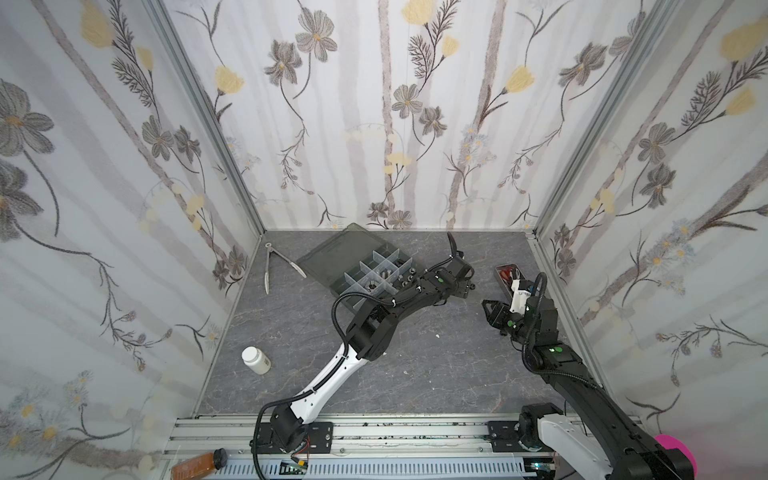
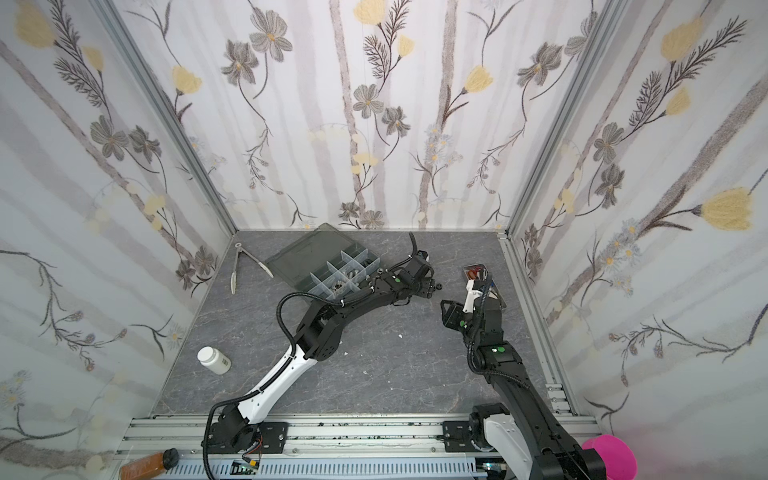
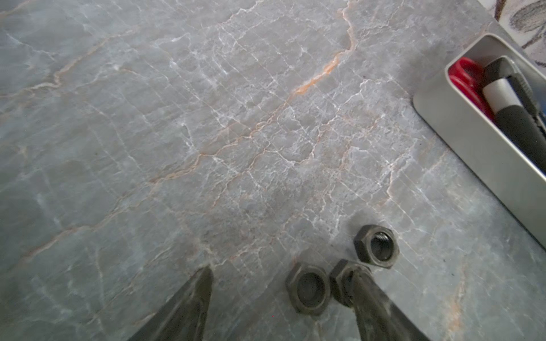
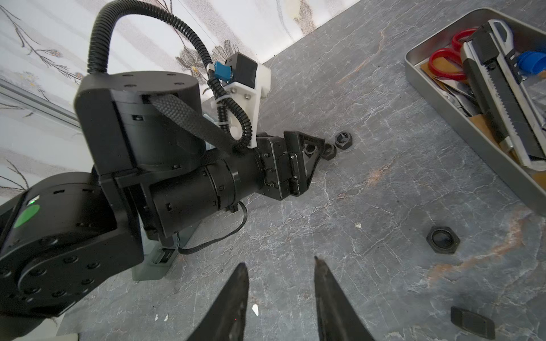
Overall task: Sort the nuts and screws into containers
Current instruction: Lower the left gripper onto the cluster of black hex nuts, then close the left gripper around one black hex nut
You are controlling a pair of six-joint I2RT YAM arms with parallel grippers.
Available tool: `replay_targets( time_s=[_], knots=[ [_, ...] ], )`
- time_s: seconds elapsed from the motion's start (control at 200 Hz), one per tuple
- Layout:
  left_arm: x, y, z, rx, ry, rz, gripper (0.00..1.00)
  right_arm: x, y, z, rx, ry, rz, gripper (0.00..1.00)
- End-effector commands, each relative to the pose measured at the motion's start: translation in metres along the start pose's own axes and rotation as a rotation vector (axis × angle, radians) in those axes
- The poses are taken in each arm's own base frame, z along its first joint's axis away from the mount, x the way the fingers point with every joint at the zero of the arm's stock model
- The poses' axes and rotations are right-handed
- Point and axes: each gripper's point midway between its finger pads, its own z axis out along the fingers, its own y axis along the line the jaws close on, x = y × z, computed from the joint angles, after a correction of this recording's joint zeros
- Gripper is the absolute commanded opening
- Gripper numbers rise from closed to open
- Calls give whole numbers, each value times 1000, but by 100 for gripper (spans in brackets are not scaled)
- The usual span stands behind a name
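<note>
The left gripper [image 3: 280, 270] is spread open, empty, low over the desk [image 3: 236, 118] toward the back, right of the middle. One black nut [image 3: 308, 288] lies flat between the jaws, beside a second nut [image 3: 339, 280] at one finger [image 3: 375, 304]. The right gripper [image 4: 279, 262], parted and empty, is farther off.

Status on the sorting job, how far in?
Done: some small metal pieces sit in the box. In hand: nothing gripped; the left gripper has its jaws open around one black nut on the table, two more beside it. The right gripper hangs open, empty. Left: those three, plus two more nuts near the right gripper.
</note>
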Motion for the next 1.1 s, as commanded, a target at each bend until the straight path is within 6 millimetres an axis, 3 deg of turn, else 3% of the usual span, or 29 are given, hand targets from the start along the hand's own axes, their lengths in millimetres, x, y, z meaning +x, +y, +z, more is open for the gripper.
replay_targets(
  time_s=[0.0, 0.44, 0.684, 0.899, 1.094],
  knots=[
    [0, 7, 2, -36, -6, -1, 74, -7, 5, 0, -25, -32, -8, 39],
    [-5, 8, 0, -28, -12, -18, 59, -6, 5, 2, -28, -27, -6, 39],
    [-3, 14, 0, -46, -1, -18, 41, -5, 6, 5, -34, -18, -3, 39],
    [-2, 20, -1, -71, 6, -12, 39, -4, 6, 6, -37, -12, 0, 39],
    [-10, 28, -9, -87, -8, -41, 46, -2, 4, 8, -35, -9, 0, 39]
  ],
)
